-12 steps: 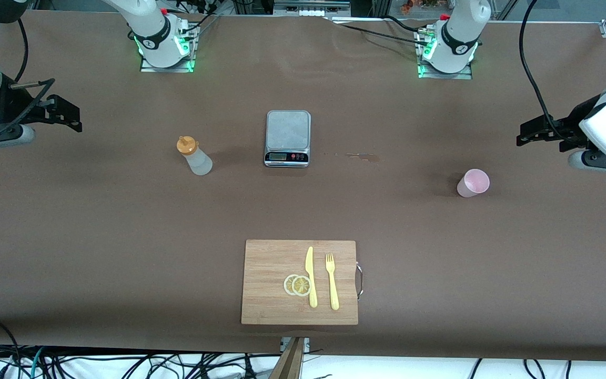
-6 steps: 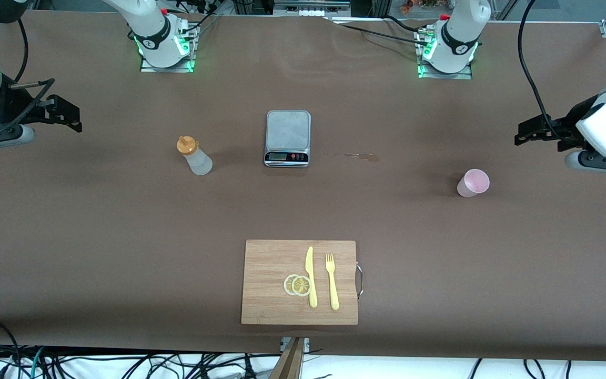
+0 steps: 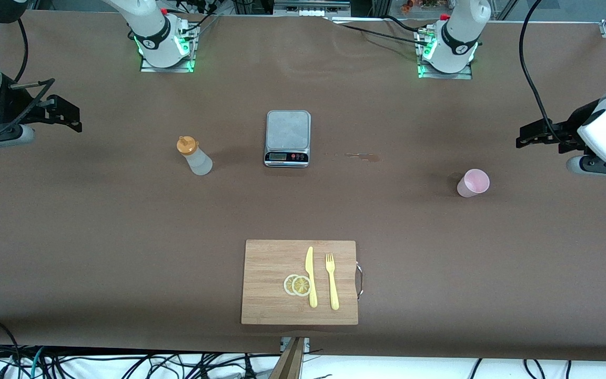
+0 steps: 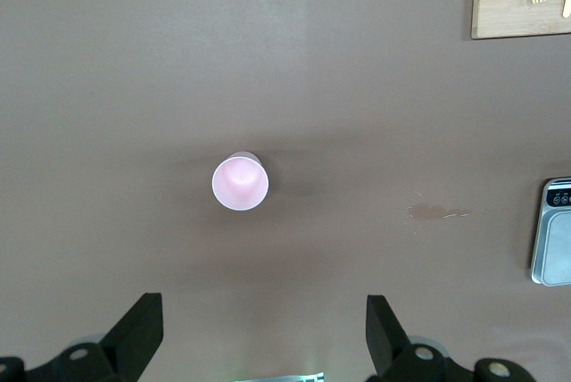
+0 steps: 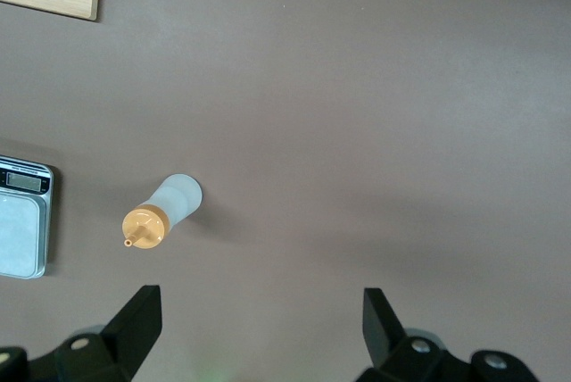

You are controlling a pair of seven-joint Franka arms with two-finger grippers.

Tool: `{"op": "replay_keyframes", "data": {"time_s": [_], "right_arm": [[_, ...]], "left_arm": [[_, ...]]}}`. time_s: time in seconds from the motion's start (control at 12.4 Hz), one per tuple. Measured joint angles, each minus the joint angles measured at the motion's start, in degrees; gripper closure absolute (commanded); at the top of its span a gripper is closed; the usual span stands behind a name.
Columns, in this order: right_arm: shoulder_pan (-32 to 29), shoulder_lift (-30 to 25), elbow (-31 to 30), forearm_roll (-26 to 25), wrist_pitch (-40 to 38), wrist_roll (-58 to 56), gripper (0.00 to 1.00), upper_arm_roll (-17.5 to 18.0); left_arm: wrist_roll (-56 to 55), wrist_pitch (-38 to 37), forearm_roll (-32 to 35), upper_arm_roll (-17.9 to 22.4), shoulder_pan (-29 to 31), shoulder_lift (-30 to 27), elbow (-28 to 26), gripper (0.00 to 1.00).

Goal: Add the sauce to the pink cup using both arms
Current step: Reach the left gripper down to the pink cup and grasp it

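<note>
The sauce bottle (image 3: 194,156), whitish with an orange nozzle cap, stands on the table beside the scale, toward the right arm's end; the right wrist view shows the bottle (image 5: 165,212) from above. The pink cup (image 3: 473,183) stands upright toward the left arm's end, and its inside (image 4: 240,182) looks empty. My left gripper (image 3: 519,138) hangs open over bare table at that end, apart from the cup, its jaws (image 4: 263,311) wide with nothing between. My right gripper (image 3: 78,117) is open over the table's other end, well clear of the bottle, with nothing between its jaws (image 5: 260,302).
A grey kitchen scale (image 3: 288,138) sits mid-table between bottle and cup. A small stain (image 3: 358,156) lies beside it. A wooden cutting board (image 3: 266,263), nearer the front camera, carries a yellow knife (image 3: 310,276), a fork (image 3: 331,280) and lemon slices (image 3: 298,285).
The left arm's wrist has shifted slightly at its end of the table. The right arm, bottle and cup have not moved.
</note>
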Motion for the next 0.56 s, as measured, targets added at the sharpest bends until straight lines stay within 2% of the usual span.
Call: {"op": "replay_keyframes", "data": {"time_s": [0.56], "right_arm": [[-0.1, 0.0, 0.0, 0.0, 0.6, 0.0, 0.00, 0.0]], "left_arm": [[0.0, 0.4, 0.0, -0.4, -0.1, 2.9, -0.4, 0.00]]}}
